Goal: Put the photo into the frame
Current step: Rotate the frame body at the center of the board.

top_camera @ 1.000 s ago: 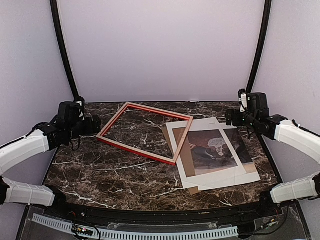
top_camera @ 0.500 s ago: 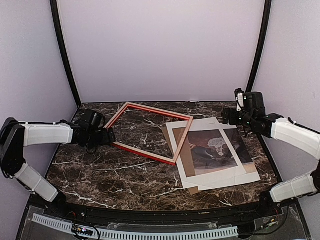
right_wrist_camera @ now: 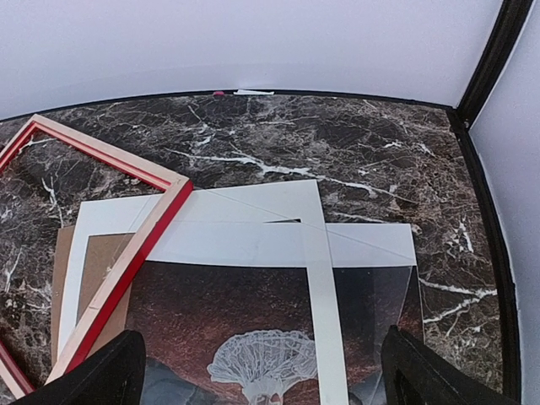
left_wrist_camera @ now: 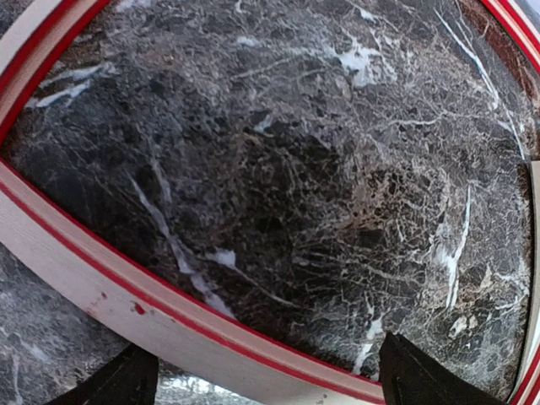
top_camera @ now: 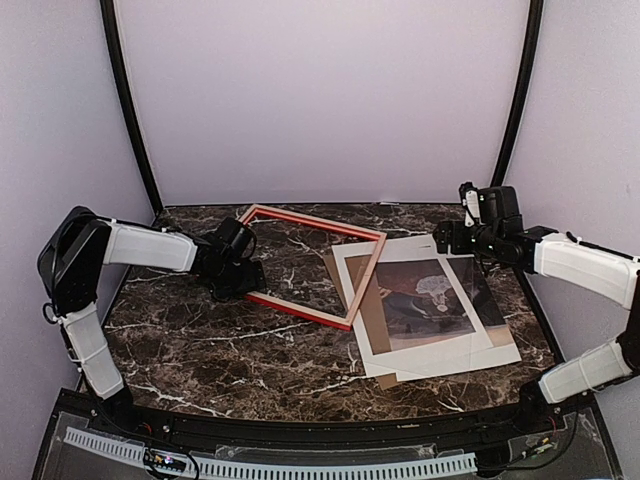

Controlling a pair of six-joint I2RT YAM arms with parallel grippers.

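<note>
Top external: frame [top_camera: 318, 222] on dark marble table [top_camera: 200, 350]; lilac walls [top_camera: 320, 100].

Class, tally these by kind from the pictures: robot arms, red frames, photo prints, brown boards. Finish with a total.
Robot arms: 2 (left arm, right arm)
Red frame: 1
Photo print: 1
Brown board: 1
Total: 5

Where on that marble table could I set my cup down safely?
Bare marble: the near-left of the table, between the frame and the front edge, and inside the frame. The right side is crowded: photo and loose sheets overlap under the frame's corner.
</note>
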